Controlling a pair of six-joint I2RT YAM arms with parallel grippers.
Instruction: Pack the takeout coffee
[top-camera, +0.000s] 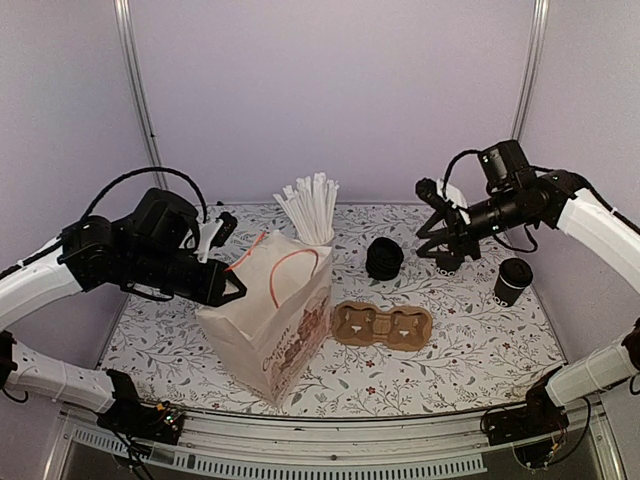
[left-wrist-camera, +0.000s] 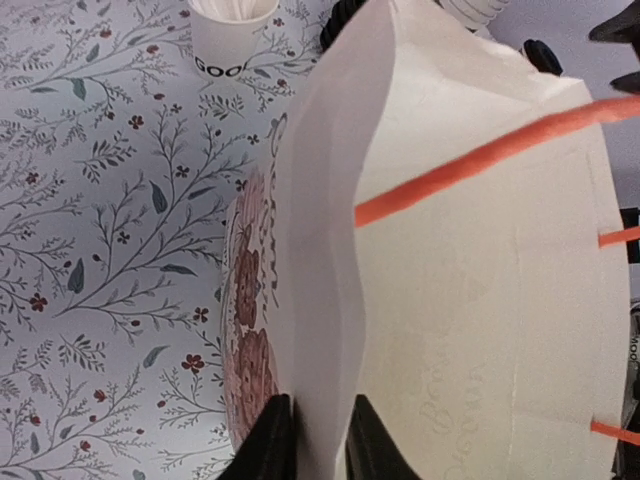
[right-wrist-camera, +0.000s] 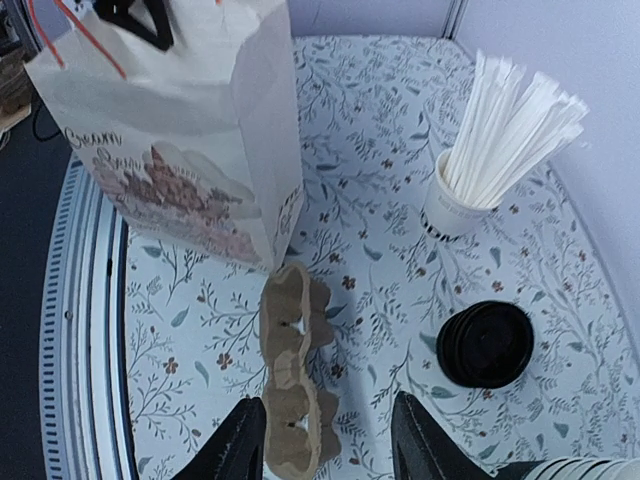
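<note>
One arm anchored, the other free to reach.
On the floral-print table (top-camera: 470, 350), the tall white printed paper bag (top-camera: 270, 320) stands left of centre, its rim clenched in the left jaws; the brown moulded cardboard cup carrier (top-camera: 382, 325) lies beside it. The black lidded paper takeout coffee cup (top-camera: 513, 280) stands upright, axis vertical, just lower right of the released, empty right jaws, the nearer arm's.

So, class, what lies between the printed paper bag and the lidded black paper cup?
A flat brown cardboard cup carrier, seen in the top view between bag and cup.
</note>
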